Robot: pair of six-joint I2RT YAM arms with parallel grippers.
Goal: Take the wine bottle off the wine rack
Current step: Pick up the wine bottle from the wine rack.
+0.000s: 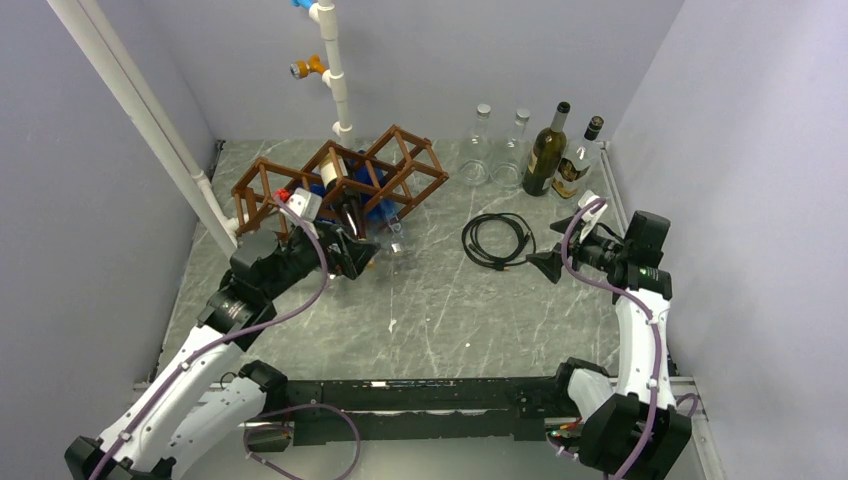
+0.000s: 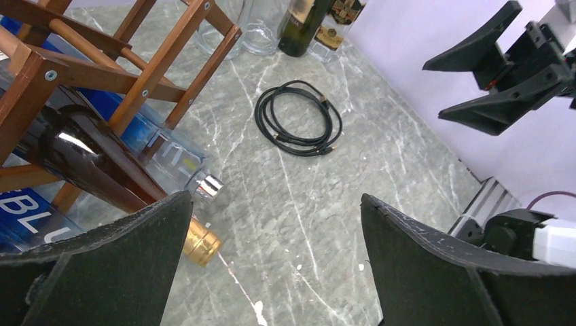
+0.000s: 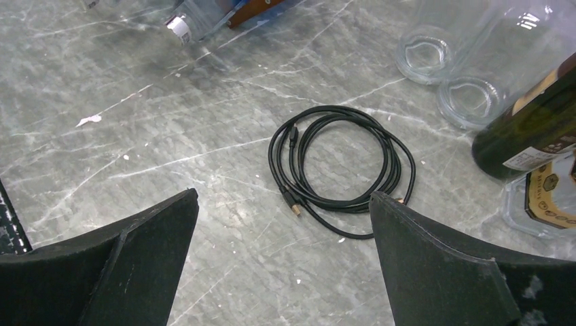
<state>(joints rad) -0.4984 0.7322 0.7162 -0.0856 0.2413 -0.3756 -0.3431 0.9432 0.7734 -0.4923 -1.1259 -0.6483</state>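
Note:
The brown wooden wine rack [image 1: 340,178] stands at the back left and also shows in the left wrist view [image 2: 146,64]. A dark wine bottle [image 1: 333,190] with a white label lies in one of its cells, neck toward me. In the left wrist view its dark body [image 2: 88,163] slopes down to a gold cap [image 2: 201,242] beside my left finger. My left gripper [image 1: 362,258] is open [image 2: 275,199], with the cap just at its left fingertip. My right gripper [image 1: 560,243] is open and empty [image 3: 283,195] above the coiled cable.
A blue bottle [image 2: 159,146] with a silver cap [image 2: 210,185] lies in the rack beside the wine bottle. A black coiled cable [image 1: 497,240] lies mid-table. Two clear bottles [image 1: 480,145] and two wine bottles [image 1: 547,150] stand at the back right. A white pipe [image 1: 330,60] rises behind the rack.

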